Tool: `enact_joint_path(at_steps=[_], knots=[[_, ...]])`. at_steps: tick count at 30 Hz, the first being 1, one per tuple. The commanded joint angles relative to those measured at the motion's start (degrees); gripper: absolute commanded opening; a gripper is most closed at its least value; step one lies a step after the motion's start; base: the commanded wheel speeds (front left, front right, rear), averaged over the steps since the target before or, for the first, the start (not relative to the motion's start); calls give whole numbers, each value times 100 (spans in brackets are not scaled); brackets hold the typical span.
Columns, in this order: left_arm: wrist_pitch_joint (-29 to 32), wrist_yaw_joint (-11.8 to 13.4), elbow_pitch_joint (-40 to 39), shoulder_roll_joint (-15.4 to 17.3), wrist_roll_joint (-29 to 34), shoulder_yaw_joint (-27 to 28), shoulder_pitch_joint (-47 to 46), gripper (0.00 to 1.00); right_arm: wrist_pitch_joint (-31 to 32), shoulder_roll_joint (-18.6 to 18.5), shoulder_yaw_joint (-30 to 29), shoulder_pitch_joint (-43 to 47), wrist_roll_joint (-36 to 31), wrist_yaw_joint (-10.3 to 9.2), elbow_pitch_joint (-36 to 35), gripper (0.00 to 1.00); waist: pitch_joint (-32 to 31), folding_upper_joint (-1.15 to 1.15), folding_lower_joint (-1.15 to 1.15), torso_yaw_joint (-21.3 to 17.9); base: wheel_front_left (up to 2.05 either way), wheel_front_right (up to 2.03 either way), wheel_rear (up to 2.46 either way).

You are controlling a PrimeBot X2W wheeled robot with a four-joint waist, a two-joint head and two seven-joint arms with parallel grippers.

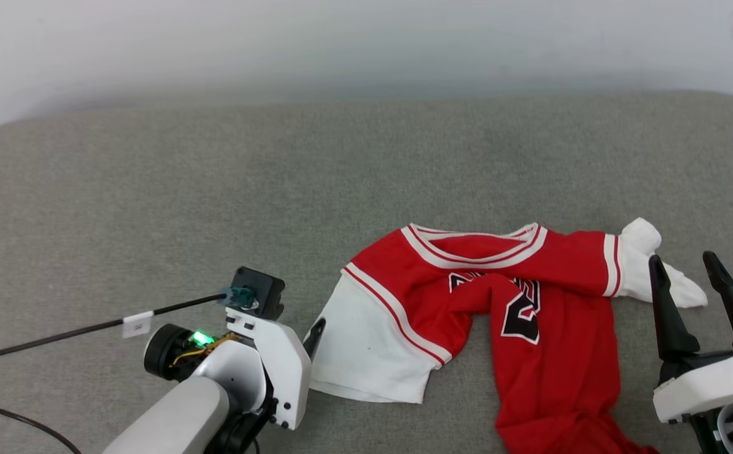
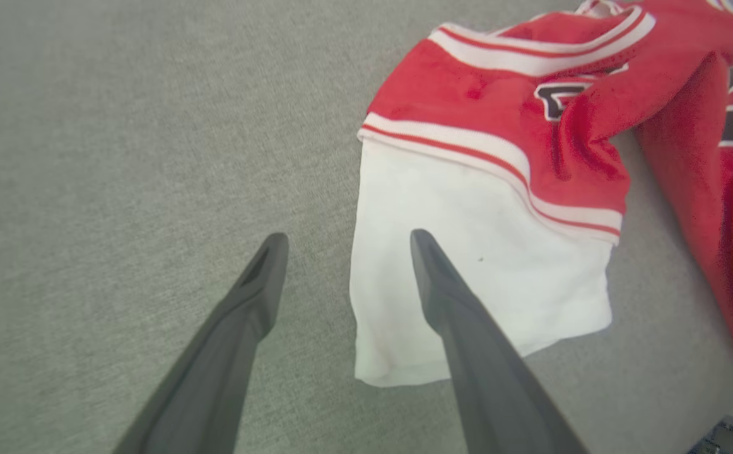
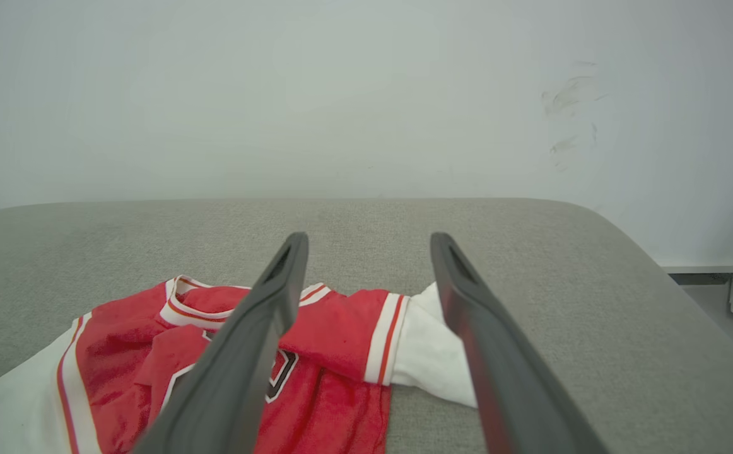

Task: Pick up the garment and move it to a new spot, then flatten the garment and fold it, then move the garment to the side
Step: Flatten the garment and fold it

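The red jersey shirt [image 1: 562,353] is seen on the grey padded surface [image 1: 215,189], at about 4 o'clock from the middle of the head view. It is laid front side up but not flat. The striped neck trim [image 1: 474,249] is turned to 12 o'clock, the red body is bunched down toward 6 o'clock, and the black number on the chest is partly hidden by a fold. One white sleeve [image 1: 366,353] is spread at 9 o'clock of the shirt. The other sleeve [image 1: 641,265] is crumpled at 3 o'clock of it.

The left gripper [image 2: 347,238] is found at 7 o'clock in the head view, just beside the spread sleeve. Its fingers are set wide apart and nothing is held between them. In the left wrist view one finger is seen over the bare surface and the other over the sleeve. The cloth is not touched.

The right gripper [image 1: 682,257] is found at 4 o'clock, near the crumpled sleeve, with its fingers also spread wide and empty. A black cable [image 1: 57,334] is led from the left wrist toward 9 o'clock.
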Motion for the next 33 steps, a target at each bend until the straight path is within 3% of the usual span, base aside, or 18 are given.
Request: enact_joint_path(at_steps=[1,9,10,11,13,18,24,33], knots=[[233,-59,102,16,-65,-82,-83,100,-42,17,14,-117,43,-2,-20,100,244,0,0,-104,0,0,0],[1690,-440,543,73,-386,-648,-153,100,-198,55,71,-300,46,-2,132,100,532,0,0,-266,0,0,0],[1844,-484,571,75,-422,-730,-130,83,-224,57,82,-320,52,-2,149,100,540,0,0,-276,0,0,0],[1951,-510,596,71,-449,-791,-112,47,-235,63,87,-335,65,-2,163,100,541,0,0,-285,0,0,0],[2046,-556,638,58,-452,-851,-105,0,-261,59,100,-344,83,-2,204,100,525,0,0,-300,0,0,0],[1513,-500,564,-23,-417,-643,-124,0,-192,24,115,-309,191,-2,315,100,350,0,0,-307,0,0,0],[451,-184,357,-62,-181,-298,-22,0,238,-47,-123,-226,526,-2,626,100,89,0,0,-224,0,0,0],[-618,236,-427,31,171,97,6,0,2299,-384,-938,-714,1149,-2,1917,100,92,0,0,1,0,0,0]])
